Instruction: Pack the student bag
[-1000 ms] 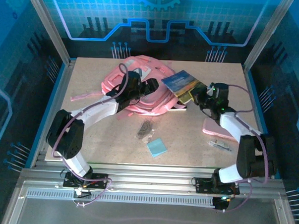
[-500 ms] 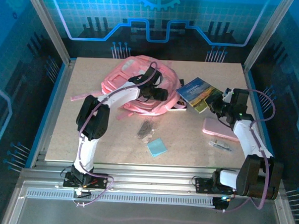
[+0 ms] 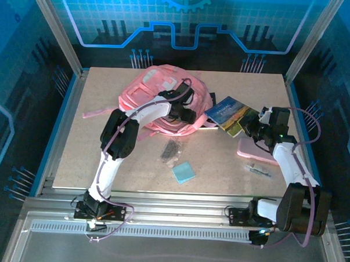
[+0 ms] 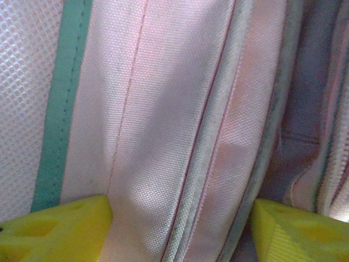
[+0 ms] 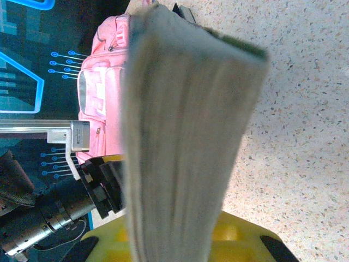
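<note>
on bag (image 3: 159,90), l gripper (image 3: 187,113) has moved in, fingers apart astride it; r gripper (image 3: 249,127) clamps book (image 3: 228,112), pulled back, not yet packed.

Left gripper (image 3: 185,112) sits down on the student bag (image 3: 147,86), the bag's bulk spreading off to its left. Right gripper (image 3: 245,125) clamps a book (image 3: 226,111), which juts out to its left. A pink flat case (image 3: 251,152) lies just nearside of that gripper.

One student bag (image 3: 149,83), one book (image 3: 228,110), one pink case (image 3: 247,150), one blue pad (image 3: 183,172) — two small objects (image 3: 170,151) (image 3: 257,168)
</note>
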Tool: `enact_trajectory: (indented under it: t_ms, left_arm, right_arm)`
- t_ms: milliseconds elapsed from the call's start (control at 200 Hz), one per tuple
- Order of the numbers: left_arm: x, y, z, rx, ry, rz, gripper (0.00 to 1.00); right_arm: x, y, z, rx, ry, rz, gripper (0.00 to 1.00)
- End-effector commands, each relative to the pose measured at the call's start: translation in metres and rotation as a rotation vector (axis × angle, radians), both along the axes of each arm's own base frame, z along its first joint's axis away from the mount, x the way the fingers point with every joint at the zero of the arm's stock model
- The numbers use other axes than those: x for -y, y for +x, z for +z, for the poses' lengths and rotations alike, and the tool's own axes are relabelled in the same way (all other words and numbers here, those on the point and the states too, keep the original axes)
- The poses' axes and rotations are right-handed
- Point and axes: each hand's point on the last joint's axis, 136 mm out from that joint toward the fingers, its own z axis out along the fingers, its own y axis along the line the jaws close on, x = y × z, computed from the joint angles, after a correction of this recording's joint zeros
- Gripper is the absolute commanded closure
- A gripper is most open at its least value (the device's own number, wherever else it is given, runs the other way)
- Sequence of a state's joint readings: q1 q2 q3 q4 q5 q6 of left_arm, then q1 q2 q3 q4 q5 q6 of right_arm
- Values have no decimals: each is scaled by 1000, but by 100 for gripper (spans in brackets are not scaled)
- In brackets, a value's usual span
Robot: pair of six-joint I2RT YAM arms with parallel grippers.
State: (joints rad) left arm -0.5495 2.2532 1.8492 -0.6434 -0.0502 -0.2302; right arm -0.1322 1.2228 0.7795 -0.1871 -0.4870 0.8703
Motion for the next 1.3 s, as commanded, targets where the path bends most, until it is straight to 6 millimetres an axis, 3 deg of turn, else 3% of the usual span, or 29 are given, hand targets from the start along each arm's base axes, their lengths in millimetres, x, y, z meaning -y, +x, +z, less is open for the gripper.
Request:
enact_trajectory:
  t_ms: [0,210,335,585,760,1146,1296]
  left_arm:
    - [-48,-43,-73,-239,220,18,43]
    - [-46,-47,-78,-262,201,-6,100]
    - [-44,-39,-55,-211,171,-5,100]
    - [-34,-19,46,-34,27,-7,100]
    - [-31,-15,90,28,-48,-5,100]
    - [-42,-6,175,125,-215,10,100]
    - [-56,0,205,178,-257,39,100]
  right_arm:
    - [1,5,28,92,-3,16,100]
    - [3,2,34,105,-11,6,100]
    - [3,-1,41,122,-23,4,100]
    - [0,-1,47,140,-14,14,100]
    - [-5,-1,46,143,-4,31,100]
    - [-43,1,54,161,-3,152,100]
    - [-79,10,57,184,29,225,100]
